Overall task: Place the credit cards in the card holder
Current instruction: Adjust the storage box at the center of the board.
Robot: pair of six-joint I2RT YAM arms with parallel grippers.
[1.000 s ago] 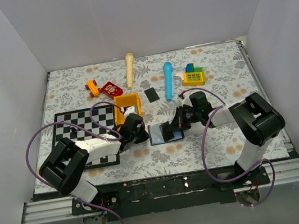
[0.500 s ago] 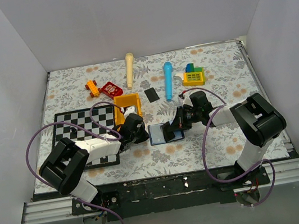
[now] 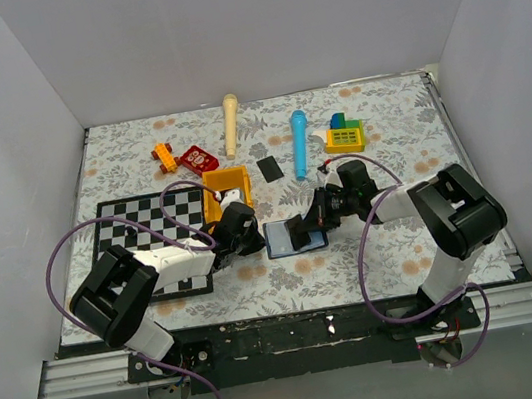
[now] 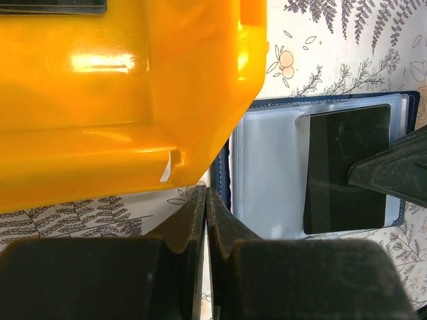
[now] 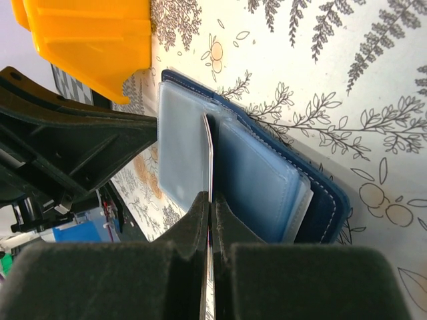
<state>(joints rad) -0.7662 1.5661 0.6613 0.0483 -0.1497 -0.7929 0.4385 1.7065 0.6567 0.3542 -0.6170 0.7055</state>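
The card holder point(image 3: 291, 239) lies open on the floral cloth, its clear light-blue pockets facing up; it also shows in the left wrist view point(image 4: 267, 173) and the right wrist view point(image 5: 267, 180). My right gripper point(image 3: 310, 221) point(image 5: 209, 200) is shut on one black credit card point(image 5: 209, 150), seen edge-on, whose far end sits in a clear pocket point(image 4: 345, 167). My left gripper point(image 3: 251, 234) point(image 4: 205, 195) is shut, with its tips at the holder's left edge. The second black card point(image 3: 268, 169) lies flat on the cloth farther back.
A yellow bin point(image 3: 227, 190) point(image 4: 127, 87) stands just behind the left gripper, next to a checkerboard point(image 3: 138, 220). Farther back lie a cream bat point(image 3: 231, 124), a blue microphone point(image 3: 300, 143), a red toy point(image 3: 199, 157), an orange toy point(image 3: 164, 156) and a yellow-green block toy point(image 3: 344, 133).
My right gripper has shifted slightly with the card at the open holder. The left arm and the holder have stayed in place.
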